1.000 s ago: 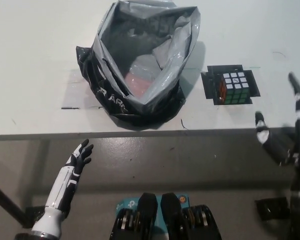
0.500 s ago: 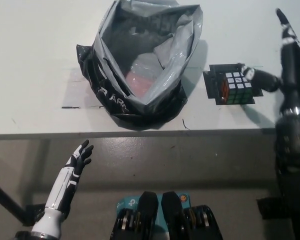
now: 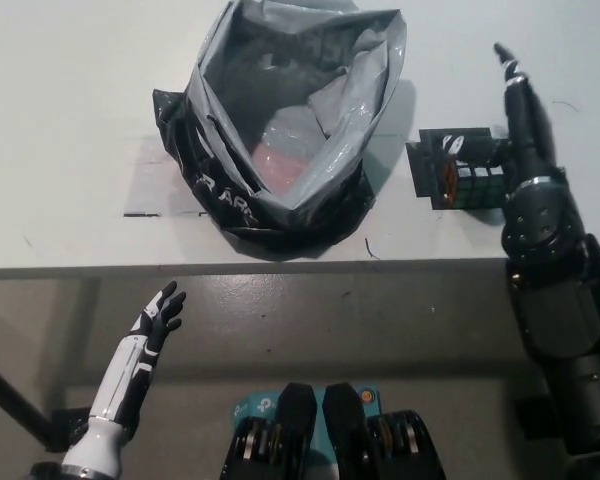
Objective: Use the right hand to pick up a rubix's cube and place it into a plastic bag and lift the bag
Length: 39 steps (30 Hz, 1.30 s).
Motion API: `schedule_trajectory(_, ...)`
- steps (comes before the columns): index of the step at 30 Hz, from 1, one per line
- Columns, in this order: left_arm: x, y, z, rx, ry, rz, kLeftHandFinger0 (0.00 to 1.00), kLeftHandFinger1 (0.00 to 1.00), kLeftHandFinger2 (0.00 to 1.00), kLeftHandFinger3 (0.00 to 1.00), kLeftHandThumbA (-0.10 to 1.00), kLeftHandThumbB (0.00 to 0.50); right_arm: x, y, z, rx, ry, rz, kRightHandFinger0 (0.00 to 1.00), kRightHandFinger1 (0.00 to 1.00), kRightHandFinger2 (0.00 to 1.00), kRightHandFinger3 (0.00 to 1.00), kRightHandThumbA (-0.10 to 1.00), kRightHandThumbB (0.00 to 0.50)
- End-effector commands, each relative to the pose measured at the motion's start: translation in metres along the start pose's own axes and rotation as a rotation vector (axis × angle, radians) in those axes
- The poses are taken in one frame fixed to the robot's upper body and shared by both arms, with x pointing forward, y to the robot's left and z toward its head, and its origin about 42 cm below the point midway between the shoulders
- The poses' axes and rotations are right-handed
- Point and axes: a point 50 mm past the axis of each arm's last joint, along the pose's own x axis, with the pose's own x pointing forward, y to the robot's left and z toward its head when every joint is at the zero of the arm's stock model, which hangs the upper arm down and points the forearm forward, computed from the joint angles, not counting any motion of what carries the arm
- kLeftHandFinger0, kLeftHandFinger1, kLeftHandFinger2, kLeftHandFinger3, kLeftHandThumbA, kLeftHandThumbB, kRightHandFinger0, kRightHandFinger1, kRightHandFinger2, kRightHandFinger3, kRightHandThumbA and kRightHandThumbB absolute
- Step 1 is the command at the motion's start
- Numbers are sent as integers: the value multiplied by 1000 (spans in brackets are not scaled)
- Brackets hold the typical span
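A black bag point(image 3: 280, 150) with grey lining and white lettering sits on a white table point(image 3: 70, 120).

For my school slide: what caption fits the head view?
Black right hand reaches over the Rubik's cube beside the open plastic bag; white left hand waits.

Right hand has moved onto the cube

The black right hand point(image 3: 510, 140) came up from the lower right and now lies over the cube point(image 3: 470, 178), covering most of its top.
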Motion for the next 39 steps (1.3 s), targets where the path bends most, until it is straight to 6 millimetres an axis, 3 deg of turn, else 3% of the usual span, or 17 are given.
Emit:
schedule_trajectory(1, 1, 5, 8, 10, -58, 4, 1000, 1000, 1000, 1000, 1000, 241, 19, -10, 24, 43, -14, -37, 1000, 1000, 1000, 1000, 890, 492)
schedule_trajectory(16, -3, 6, 7, -1, -42, 7, 1000, 1000, 1000, 1000, 1000, 235, 23, -2, -17, 10, 115, -34, 1000, 1000, 1000, 1000, 900, 497)
schedule_trajectory(29, -3, 8, 6, 17, -51, 17, 1000, 1000, 1000, 1000, 1000, 226, 28, -1, -17, 25, 113, -58, 1000, 1000, 1000, 1000, 924, 500)
schedule_trajectory(36, -1, 9, 6, 17, -57, 17, 1000, 1000, 1000, 1000, 1000, 220, 28, 6, -14, 98, 81, -65, 1000, 1000, 1000, 1000, 877, 468)
schedule_trajectory(39, 0, 9, 7, 17, -53, 17, 1000, 1000, 1000, 1000, 1000, 216, 28, 9, -10, 136, 74, -69, 1000, 1000, 1000, 1000, 884, 477)
